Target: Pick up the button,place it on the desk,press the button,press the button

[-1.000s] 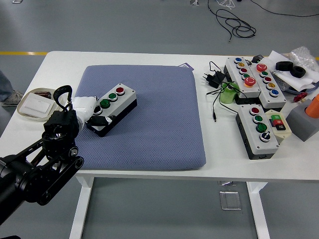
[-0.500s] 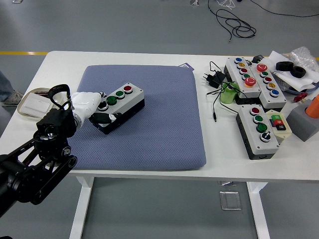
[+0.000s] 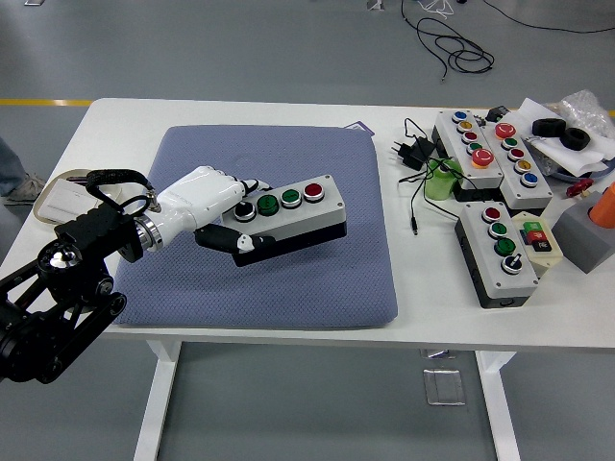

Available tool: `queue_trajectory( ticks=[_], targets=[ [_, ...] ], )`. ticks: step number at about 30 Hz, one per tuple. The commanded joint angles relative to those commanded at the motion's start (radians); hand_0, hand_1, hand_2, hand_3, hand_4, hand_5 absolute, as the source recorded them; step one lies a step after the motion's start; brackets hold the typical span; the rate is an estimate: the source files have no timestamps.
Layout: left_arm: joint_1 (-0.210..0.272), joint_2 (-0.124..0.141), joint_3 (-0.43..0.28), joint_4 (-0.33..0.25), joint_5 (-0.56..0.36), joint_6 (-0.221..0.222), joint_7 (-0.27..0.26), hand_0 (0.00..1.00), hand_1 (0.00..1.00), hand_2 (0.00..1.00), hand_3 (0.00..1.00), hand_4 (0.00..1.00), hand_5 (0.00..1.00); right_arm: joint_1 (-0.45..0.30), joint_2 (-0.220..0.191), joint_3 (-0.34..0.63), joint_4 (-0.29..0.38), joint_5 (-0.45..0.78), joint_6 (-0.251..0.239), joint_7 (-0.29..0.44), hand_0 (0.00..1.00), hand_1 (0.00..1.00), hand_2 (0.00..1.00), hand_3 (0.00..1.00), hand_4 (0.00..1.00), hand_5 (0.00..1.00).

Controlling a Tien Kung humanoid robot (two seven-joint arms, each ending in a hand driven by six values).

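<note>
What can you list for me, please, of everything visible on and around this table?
Button box: one, grey over black, red, two green and black buttons, held over the blue mat.
Blue mat: one, on the table's left half.
White table: one.
Long button boxes: two, grey, far right.
Four-button box: one, grey, near right.
Small switch box: one, white, beside it.
Power adapter: one, black, with cable.
Tray: one, beige, left edge.
Tape rolls: two, black, far right corner.
Floor cables: black, behind the table.
Left hand: white, grasping the button box's left end.

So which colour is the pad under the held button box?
Blue-grey pad, clearest in the head view.
</note>
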Motion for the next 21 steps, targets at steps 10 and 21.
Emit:
queue_trajectory(
  ticks=[10,21],
  targets=[
    [-0.075,0.016,0.145,0.106,0.000,0.180,-0.075,0.410,0.317,0.278,0.306,0.496,0.002,0.004,0.004,-0.007,0.000,0.000,0.004,-0.002,0.632,0.483,0.617,0.562,0.300,0.224],
    [-0.149,0.019,0.262,0.190,0.000,0.328,-0.105,0.419,0.343,0.295,0.309,0.525,0.002,0.011,0.006,-0.014,0.000,0.006,0.003,-0.001,0.632,0.484,0.617,0.562,0.300,0.224]
  ],
)
